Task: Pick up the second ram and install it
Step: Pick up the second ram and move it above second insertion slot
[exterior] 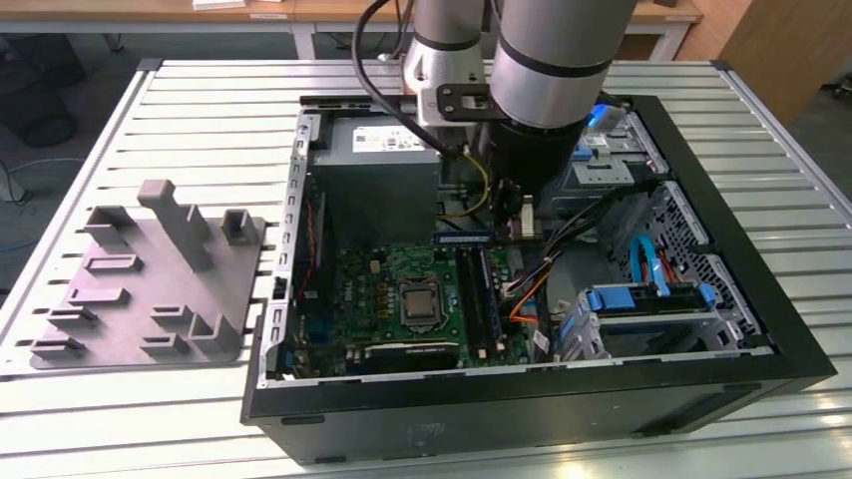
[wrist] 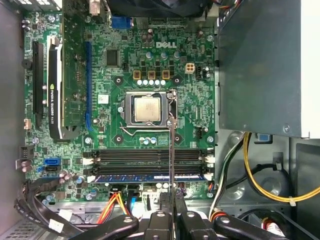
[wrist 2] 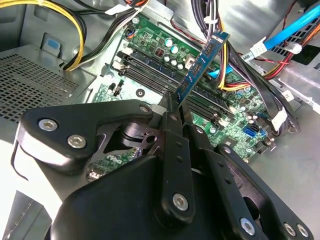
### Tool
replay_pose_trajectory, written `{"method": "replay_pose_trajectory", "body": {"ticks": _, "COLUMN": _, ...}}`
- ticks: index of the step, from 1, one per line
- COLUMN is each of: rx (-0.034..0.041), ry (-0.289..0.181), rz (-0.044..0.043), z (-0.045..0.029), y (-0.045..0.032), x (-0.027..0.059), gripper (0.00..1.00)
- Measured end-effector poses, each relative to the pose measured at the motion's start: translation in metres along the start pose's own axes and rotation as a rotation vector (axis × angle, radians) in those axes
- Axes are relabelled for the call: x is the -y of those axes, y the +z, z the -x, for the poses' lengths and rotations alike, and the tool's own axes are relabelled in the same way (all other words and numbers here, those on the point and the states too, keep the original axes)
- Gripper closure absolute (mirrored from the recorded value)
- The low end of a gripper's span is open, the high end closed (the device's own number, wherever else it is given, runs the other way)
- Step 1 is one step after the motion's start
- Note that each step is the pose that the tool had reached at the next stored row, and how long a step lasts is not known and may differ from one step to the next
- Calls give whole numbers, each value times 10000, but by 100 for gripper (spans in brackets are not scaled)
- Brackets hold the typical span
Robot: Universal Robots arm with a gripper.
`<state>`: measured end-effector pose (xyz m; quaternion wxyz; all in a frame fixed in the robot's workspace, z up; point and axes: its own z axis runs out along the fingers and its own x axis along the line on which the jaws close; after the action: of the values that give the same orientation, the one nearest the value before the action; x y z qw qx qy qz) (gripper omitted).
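My gripper [wrist 2: 175,102] is shut on one end of the second ram [wrist 2: 202,62], a thin blue stick that juts out from the fingertips over the motherboard [wrist 2: 150,45]. In the first wrist view the second ram [wrist: 172,150] appears edge-on as a thin line rising from my gripper [wrist: 172,210], crossing the memory slots [wrist: 150,157] at a right angle. One slot holds another blue stick [wrist: 150,177], seated flat. In the exterior view my gripper [exterior: 514,222] hangs inside the open computer case [exterior: 745,329], with the second ram [exterior: 464,239] just above the board.
A grey plastic tray [exterior: 147,289] with upright posts lies on the slatted table at the exterior view's left. Inside the case are the power supply [exterior: 379,165], a processor socket [wrist: 146,108], a graphics card [wrist: 55,85], drive cages [exterior: 652,299] and cable bundles [wrist: 265,175].
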<state>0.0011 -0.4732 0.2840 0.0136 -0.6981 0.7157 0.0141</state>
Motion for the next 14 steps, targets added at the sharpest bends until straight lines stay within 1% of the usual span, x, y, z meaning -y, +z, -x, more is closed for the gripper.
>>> {"method": "replay_pose_trajectory", "body": {"ticks": 14, "rx": 0, "ry": 0, "rz": 0, "z": -17, "y": 111, "x": -13, "gripper": 86}}
